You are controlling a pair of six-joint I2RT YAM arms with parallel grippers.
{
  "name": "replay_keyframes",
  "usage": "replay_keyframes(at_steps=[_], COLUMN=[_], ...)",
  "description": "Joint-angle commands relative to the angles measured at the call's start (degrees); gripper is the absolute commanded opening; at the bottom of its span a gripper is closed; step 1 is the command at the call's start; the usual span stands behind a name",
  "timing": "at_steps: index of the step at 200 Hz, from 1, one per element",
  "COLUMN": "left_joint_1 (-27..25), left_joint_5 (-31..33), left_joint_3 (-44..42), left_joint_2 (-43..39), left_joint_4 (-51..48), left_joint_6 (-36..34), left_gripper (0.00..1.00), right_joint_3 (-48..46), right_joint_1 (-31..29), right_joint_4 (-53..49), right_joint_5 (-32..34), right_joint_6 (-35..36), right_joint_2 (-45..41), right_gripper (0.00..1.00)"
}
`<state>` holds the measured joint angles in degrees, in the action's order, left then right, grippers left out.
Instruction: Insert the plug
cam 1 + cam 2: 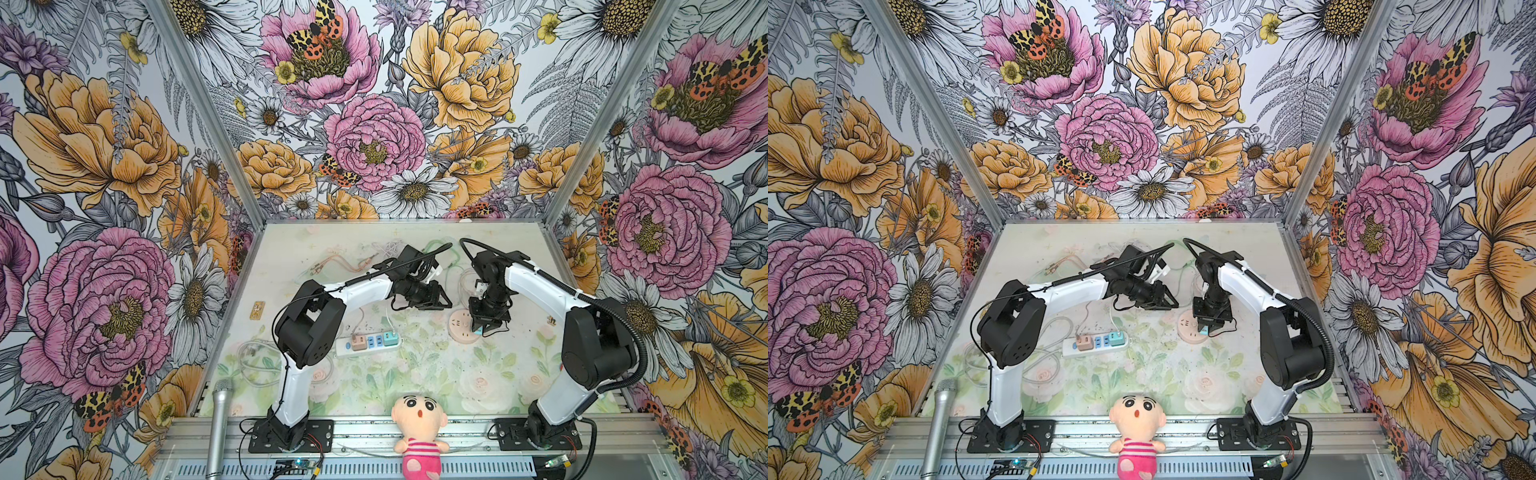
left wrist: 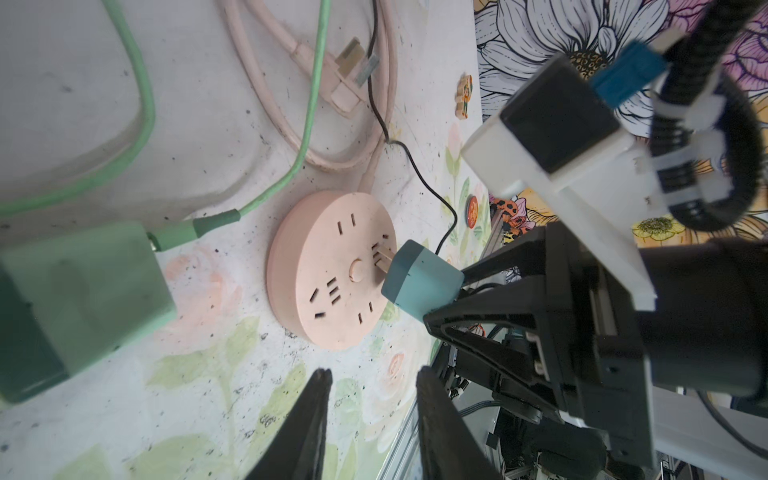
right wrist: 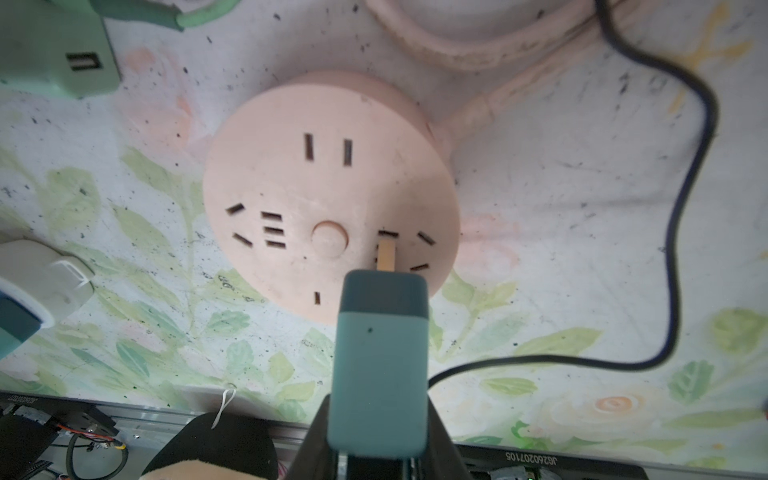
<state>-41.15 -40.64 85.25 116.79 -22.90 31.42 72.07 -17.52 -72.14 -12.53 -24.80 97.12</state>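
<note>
A teal plug is gripped between the fingers of my right gripper, which is shut on its body. Its brass prong leans at an angle against the face of the round pink socket, its tip at a slot beside the centre button. In the left wrist view the plug meets the socket beside its centre button. My left gripper hovers close by, open, with nothing between its fingers. In both top views the socket lies under the right gripper.
A white power strip with coloured adapters lies to the left of the socket. A green adapter block with its green cable, a coiled pink cable and a black cable lie around it. A plush doll and a microphone stand at the front.
</note>
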Motion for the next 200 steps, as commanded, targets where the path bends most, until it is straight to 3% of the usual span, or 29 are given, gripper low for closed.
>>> replay_keyframes(at_steps=[1, 72, 132, 200], left_joint_1=[-2.12, -2.94, -4.53, -8.44], left_joint_5=[5.15, 13.19, 10.97, 10.11], left_joint_3=[4.38, 12.63, 13.83, 8.22], left_joint_2=[3.25, 12.51, 15.92, 13.36], left_joint_4=[0.93, 0.95, 1.01, 0.66], left_joint_6=[0.34, 0.49, -0.25, -2.46], left_gripper=[0.33, 0.31, 0.28, 0.26], right_joint_3=[-0.11, 1.83, 2.74, 5.21], right_joint_1=[0.29, 1.27, 2.35, 3.57], right_joint_4=[2.97, 2.72, 2.53, 0.73], right_joint_5=[-1.0, -1.29, -1.04, -0.46], right_joint_6=[1.48, 2.91, 3.17, 3.95], right_joint_2=[0.23, 0.66, 0.84, 1.22], right_gripper=[0.0, 0.0, 0.0, 0.0])
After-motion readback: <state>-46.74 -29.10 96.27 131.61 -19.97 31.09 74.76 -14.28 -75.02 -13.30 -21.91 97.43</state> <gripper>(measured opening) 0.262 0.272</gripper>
